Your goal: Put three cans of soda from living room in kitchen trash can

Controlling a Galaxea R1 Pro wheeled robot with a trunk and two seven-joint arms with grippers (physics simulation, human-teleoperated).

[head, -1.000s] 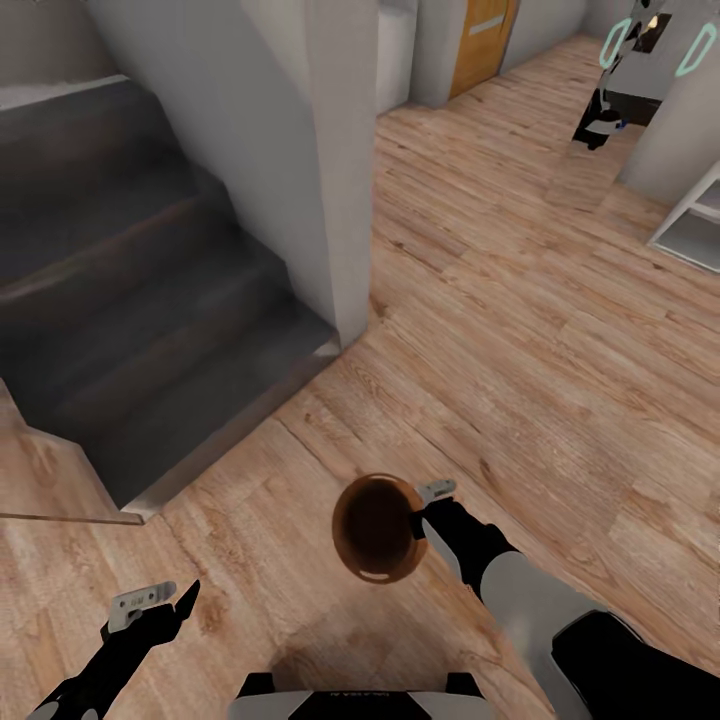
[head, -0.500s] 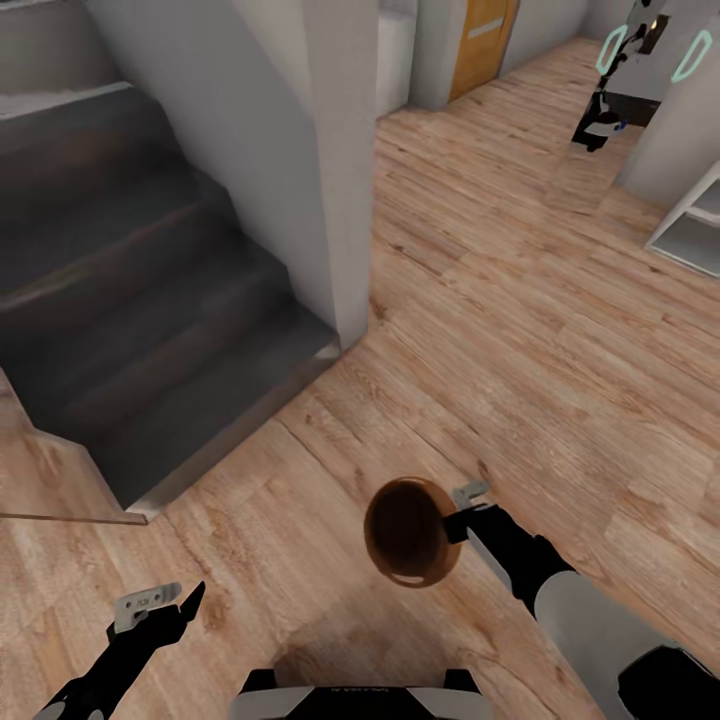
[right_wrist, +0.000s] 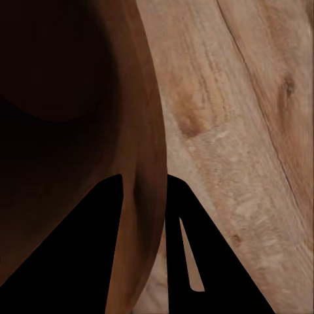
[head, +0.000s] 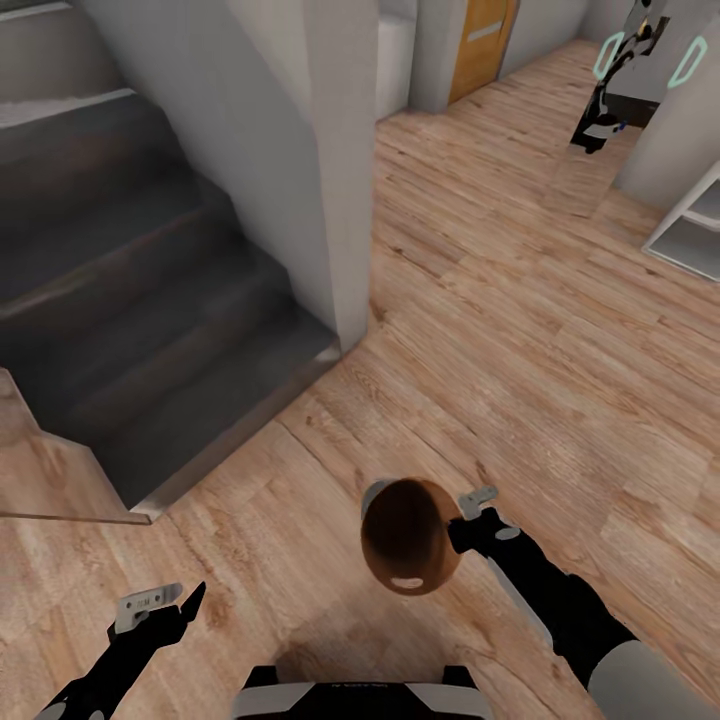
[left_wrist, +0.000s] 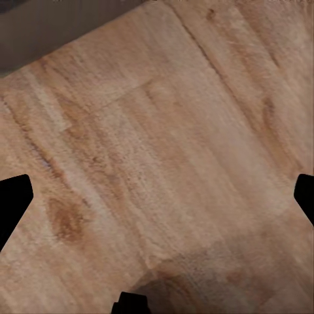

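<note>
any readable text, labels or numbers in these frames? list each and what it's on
No text can be read anywhere.
Robot's base, head view: a faint light strip that may be lettering, too small and blurred to read.
Left gripper: small dark marks on its pale finger plate, illegible.
Trash can held on the right gripper: no label.
Orange door: a pale plate, no legible marking.

Left arm low at head view's lower left, black forearm angled up and forward; left end effector (head: 160, 603) fingers spread apart, nothing between them. Right arm reaching forward from lower right, grey upper section, black wrist; right end effector (head: 455, 520) fingers clamped across tash can (head: 408, 550) rim wall, carrying it above floor.
</note>
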